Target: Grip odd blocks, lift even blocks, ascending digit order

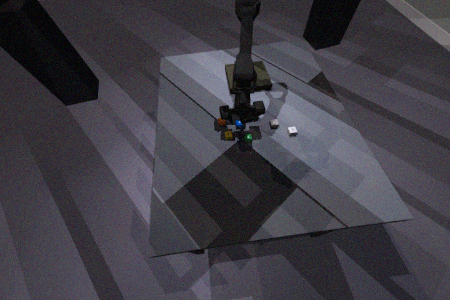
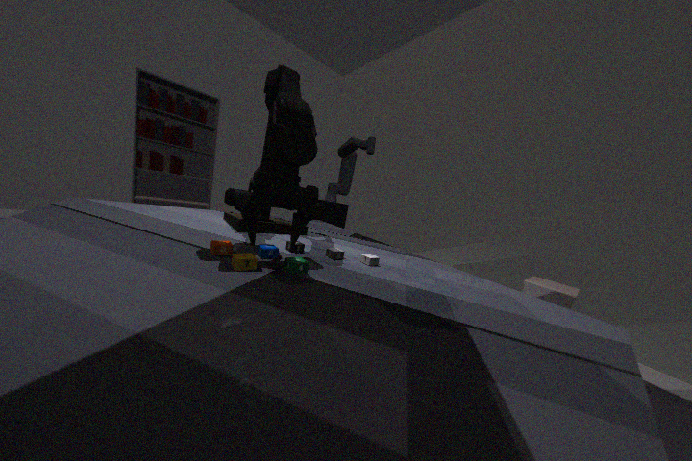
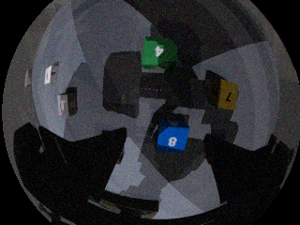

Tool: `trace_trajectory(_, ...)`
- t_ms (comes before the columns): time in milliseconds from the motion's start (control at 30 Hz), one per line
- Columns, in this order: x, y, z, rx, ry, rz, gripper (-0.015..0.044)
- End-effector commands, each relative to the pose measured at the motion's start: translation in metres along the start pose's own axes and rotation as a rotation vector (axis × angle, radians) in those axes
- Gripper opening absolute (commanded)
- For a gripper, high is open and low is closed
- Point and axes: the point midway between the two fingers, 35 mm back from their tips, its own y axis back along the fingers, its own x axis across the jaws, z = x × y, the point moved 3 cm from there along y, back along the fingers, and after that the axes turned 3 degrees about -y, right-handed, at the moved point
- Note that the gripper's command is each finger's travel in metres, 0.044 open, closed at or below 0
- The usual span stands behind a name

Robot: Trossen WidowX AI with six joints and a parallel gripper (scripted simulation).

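Observation:
My gripper [image 2: 273, 242] [image 3: 168, 137] is open and empty, its fingers low on either side of the blue block with 8 [image 1: 239, 124] [image 2: 268, 252] [image 3: 172, 137]. The green block with 4 [image 1: 248, 137] [image 2: 296, 265] [image 3: 158, 52] and yellow block with 7 [image 1: 228, 135] [image 2: 244, 261] [image 3: 227, 95] lie nearer the top and exterior views. The orange block [image 1: 221, 122] [image 2: 221, 248] is hidden in the wrist view. A dark block [image 2: 295, 247] is behind my left-hand fingertip. A grey block [image 1: 274, 124] [image 2: 334, 254] [image 3: 63, 104] and white block [image 1: 292, 130] [image 2: 369, 259] [image 3: 50, 75] lie to my left. Their digits are unclear.
The blocks stand on a table [image 1: 285, 219] [image 2: 358, 375] with hard shadows across it. The arm's base plate [image 1: 263, 75] is at the back. A shelf [image 2: 176, 141] and another, grey arm [image 2: 347, 168] stand beyond the table.

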Motion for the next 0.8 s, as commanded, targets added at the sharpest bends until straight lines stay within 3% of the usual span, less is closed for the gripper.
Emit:
trace_trajectory(0,0.0010,-0.0097,-0.0020,0.012,-0.004,0.007,0.0400)
trace_trajectory(200,0.0011,-0.0166,-0.0026,0.012,-0.004,0.007,0.0400)
trace_trajectory(567,0.0011,-0.0166,-0.0026,0.012,-0.004,0.007,0.0120)
trace_trajectory(767,0.0011,-0.0166,-0.0026,0.012,-0.004,0.007,0.0120)
